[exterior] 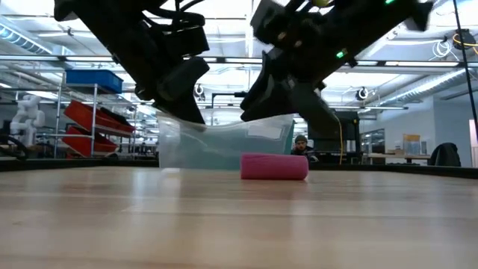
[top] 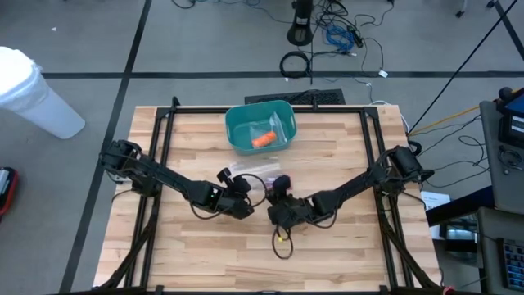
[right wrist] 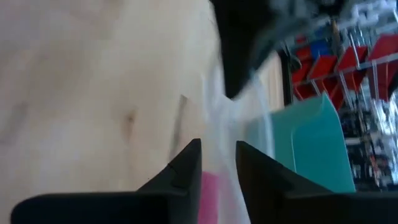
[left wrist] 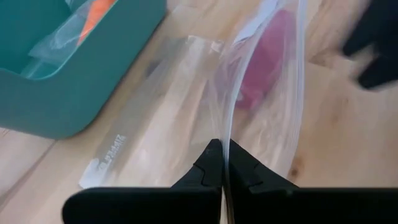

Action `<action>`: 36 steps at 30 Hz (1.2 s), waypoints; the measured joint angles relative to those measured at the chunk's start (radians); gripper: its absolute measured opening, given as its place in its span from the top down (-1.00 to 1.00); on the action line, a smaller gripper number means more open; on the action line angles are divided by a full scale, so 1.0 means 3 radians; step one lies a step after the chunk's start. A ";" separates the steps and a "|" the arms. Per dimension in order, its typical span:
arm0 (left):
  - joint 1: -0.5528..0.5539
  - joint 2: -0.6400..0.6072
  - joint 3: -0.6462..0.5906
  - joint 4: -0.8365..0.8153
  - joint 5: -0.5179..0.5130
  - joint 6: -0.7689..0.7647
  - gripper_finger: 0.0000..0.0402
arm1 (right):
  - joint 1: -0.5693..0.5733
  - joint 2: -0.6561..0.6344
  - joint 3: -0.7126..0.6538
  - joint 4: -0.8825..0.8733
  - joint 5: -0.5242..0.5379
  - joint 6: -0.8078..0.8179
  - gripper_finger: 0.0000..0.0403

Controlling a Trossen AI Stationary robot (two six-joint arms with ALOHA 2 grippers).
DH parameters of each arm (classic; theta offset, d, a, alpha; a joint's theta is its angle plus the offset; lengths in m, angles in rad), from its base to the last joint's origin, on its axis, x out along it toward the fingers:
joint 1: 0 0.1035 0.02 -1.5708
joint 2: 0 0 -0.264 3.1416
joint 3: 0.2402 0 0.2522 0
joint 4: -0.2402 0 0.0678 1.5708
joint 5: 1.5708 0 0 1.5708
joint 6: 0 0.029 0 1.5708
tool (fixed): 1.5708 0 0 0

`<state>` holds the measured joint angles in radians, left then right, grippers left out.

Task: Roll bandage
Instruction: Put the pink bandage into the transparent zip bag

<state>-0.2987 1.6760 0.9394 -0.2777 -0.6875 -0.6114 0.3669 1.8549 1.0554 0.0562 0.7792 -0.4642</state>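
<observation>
A clear zip bag (left wrist: 186,106) lies on the wooden table with a pink bandage roll (left wrist: 264,62) beside it. In the low view the roll (exterior: 274,166) rests on its side on the table. My left gripper (left wrist: 222,155) is shut on the bag and holds part of it up off the table. My right gripper (right wrist: 217,155) stands open at the bag from the other side, with clear film and the pink roll (right wrist: 209,193) showing in the gap between its fingers. From above, both grippers meet at the table's middle, left (top: 243,205) and right (top: 277,199). My left gripper pinches the bag's thin plastic edge (left wrist: 225,134) between its two shut fingers, coming slanting down from the table's left. The film rises from the fingers and curves beside the roll, while the rest of the bag lies on the table. My right gripper has clear film between its fingers, but I cannot tell whether they touch it.
A teal bin (top: 237,131) stands at the far middle of the table, just beyond the bag, with an orange item (top: 264,140) in plastic inside. Black frame rails (top: 160,139) run along the table's left and right sides. Bare wood lies toward the near edge.
</observation>
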 joint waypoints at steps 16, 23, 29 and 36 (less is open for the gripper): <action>-0.0036 0.0000 0.0001 0.0260 -0.0037 0.0331 1.00 | -0.0372 0.0072 0.0001 -0.0379 -0.0441 0.0604 0.60; -0.0115 0.0000 0.0002 0.0237 -0.0819 0.0435 1.00 | -0.0300 0.0063 0.0006 -0.0486 -0.0962 0.1154 0.97; -0.0168 0.0001 0.0004 0.0305 -0.0904 0.0420 1.00 | -0.0297 0.0060 0.0008 -0.0472 -0.1334 0.1329 0.95; -0.0168 0.0045 0.0004 0.0297 -0.0843 0.0381 1.00 | -0.0266 -0.0013 0.0004 -0.0498 -0.0801 0.1452 0.76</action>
<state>-0.3492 1.6894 0.9405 -0.1885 -0.9404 -0.4972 0.2871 1.8511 1.0565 -0.0933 0.5388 -0.0284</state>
